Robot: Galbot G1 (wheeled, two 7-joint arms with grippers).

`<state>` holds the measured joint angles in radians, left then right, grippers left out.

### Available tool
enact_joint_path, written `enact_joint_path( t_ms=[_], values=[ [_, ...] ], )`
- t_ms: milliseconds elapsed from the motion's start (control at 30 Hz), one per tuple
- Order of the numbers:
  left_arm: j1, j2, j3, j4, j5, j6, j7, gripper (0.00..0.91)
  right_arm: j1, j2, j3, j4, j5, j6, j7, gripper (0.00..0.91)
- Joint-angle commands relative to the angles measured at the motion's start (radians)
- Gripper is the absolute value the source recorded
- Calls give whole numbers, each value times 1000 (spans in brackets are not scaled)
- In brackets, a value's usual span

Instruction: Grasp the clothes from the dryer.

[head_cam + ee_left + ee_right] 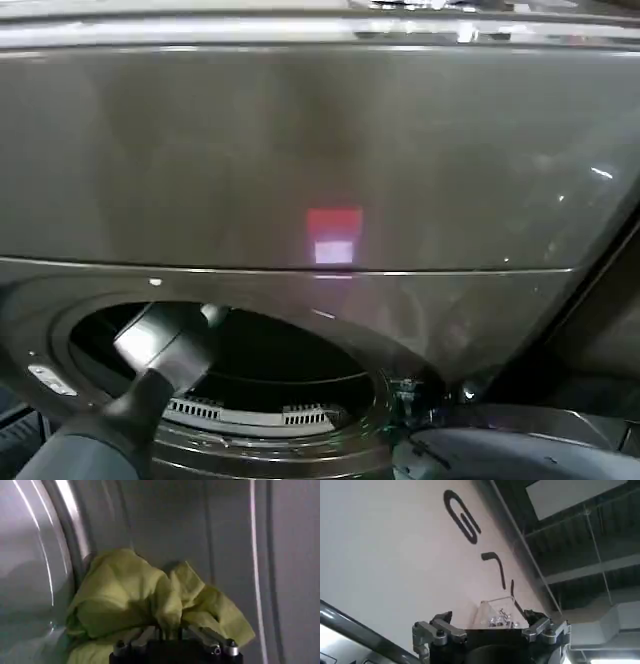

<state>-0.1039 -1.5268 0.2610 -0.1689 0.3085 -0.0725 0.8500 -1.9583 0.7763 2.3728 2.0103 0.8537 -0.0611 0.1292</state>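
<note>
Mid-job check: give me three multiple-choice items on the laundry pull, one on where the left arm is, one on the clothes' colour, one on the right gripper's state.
1. Where is the left arm?
A. Reaching into the dryer's round opening
B. Resting on top of the machine
C. Hanging beside the robot's body

2. What colour are the clothes?
A. Red
B. Yellow-green
C. Dark blue

3. The right gripper is:
A. Open and holding nothing
B. Shut on the clothes
C. Gripping a door handle

Key: 1 A, the head view shows the arm entering the dryer drum; 2 B, the clothes lie bunched just ahead of the left gripper; 3 A, the right gripper has its fingers spread on air.
</note>
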Motion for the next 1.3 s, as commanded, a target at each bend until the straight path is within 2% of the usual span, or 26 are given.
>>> enact_joint_path(
  t_ms=[33, 300, 600, 767, 1000, 1300],
  values=[
    [46, 18, -214, -92, -155, 16, -244, 0, 1, 3, 0, 2, 2, 0, 0, 907],
    [175, 36, -357, -270, -302, -8, -502, 0, 5, 8, -2, 6, 5, 0, 0, 907],
    [262, 26, -403, -372, -422, -110, -757, 0, 12, 4, -9, 5, 6, 0, 1, 907],
    [268, 9, -416, -404, -486, -128, -859, 0, 15, 6, -11, 1, 0, -14, 10, 907],
    [276, -22, -482, -411, -477, -190, -1026, 0, 18, 3, -7, -9, -13, -21, 8, 907],
    [288, -53, -523, -431, -395, -257, -1128, 0, 14, -2, 9, -15, 0, -15, 12, 907]
  ],
)
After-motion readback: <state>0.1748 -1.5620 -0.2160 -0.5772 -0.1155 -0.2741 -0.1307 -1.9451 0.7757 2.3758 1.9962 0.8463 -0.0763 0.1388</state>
